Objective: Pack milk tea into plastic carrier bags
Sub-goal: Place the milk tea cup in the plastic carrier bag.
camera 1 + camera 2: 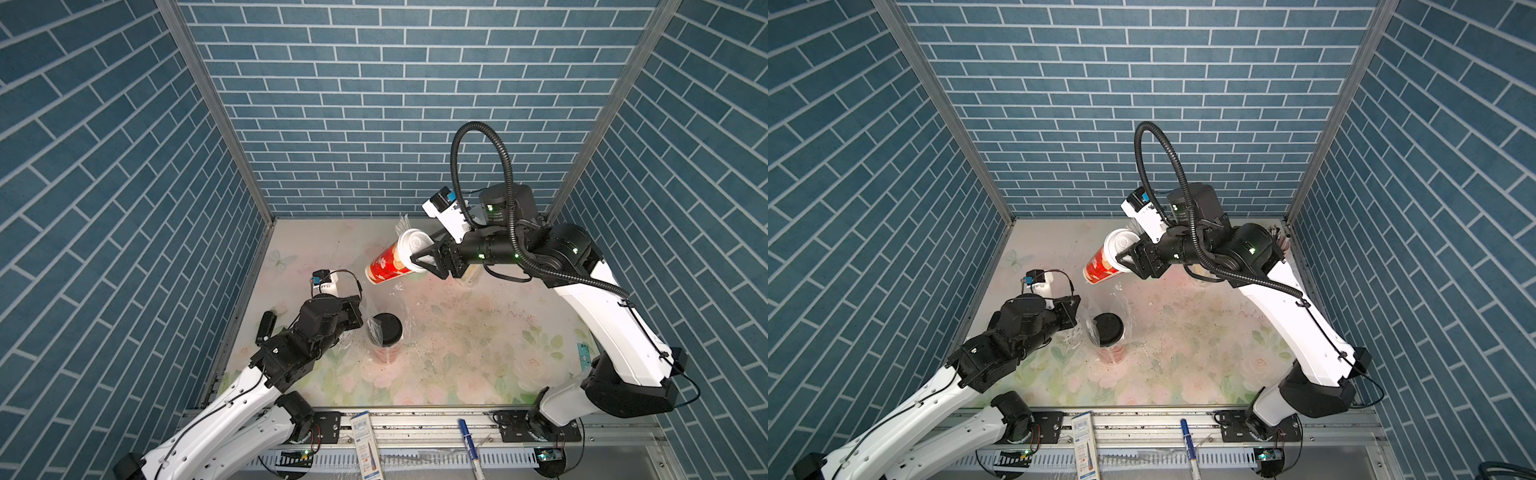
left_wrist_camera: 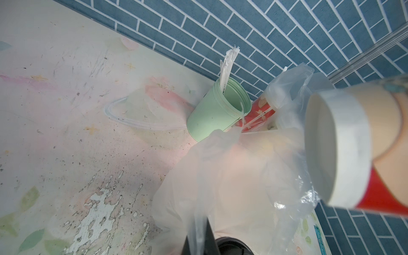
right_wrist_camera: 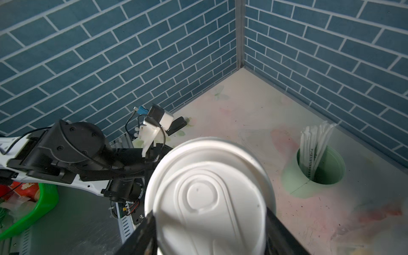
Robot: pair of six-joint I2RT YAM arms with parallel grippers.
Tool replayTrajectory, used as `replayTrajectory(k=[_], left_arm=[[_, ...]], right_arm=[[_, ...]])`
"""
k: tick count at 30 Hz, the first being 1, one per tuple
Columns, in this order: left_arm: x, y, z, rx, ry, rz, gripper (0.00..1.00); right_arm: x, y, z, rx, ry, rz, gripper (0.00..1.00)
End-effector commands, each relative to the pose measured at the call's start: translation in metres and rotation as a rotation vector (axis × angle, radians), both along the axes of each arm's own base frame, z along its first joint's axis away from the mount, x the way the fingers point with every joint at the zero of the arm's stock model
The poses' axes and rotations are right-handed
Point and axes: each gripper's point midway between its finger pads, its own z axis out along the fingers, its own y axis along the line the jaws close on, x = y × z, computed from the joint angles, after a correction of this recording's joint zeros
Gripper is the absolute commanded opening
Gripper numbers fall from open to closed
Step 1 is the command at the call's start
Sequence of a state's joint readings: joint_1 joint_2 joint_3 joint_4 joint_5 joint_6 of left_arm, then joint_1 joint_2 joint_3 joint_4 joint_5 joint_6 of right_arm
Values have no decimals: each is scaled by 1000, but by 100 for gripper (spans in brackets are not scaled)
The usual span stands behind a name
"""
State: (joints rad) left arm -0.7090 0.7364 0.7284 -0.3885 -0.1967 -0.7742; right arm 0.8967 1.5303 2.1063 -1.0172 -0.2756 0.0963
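The white-lidded red cup (image 1: 388,266) is carried clear of the bench (image 1: 478,332), tilted. In a top view its long axis runs from the lid at 2 o'clock to the base at 8 o'clock. The right hand (image 1: 420,259) clamps the cup by the lid, one finger on each side, entering from 3 o'clock. The plastic carrier bag (image 2: 220,172) lies at 6 o'clock from the cup, near but lower. It already encloses the upright black-lidded red cup (image 1: 386,329). The left hand (image 1: 360,323), at 9 o'clock of the bag, is pressed together on the bag's film and holds the mouth up. The mint-green cup (image 2: 217,110) stands beyond, at 12 o'clock. The left hand is the one nearer the front. Judgement: the cup must be righted, base down, and travel toward 6 o'clock into the free space beside the black lid.
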Motion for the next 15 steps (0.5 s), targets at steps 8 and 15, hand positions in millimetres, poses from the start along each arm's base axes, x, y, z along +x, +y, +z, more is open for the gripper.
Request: replayTrajectory(k=[8, 15], left_arm=[[3, -5, 6, 1, -16, -25, 0], [3, -5, 12, 3, -34, -28, 0]], right_arm=[[15, 12, -37, -145, 4, -26, 62], [33, 20, -64, -245, 6, -63, 62]])
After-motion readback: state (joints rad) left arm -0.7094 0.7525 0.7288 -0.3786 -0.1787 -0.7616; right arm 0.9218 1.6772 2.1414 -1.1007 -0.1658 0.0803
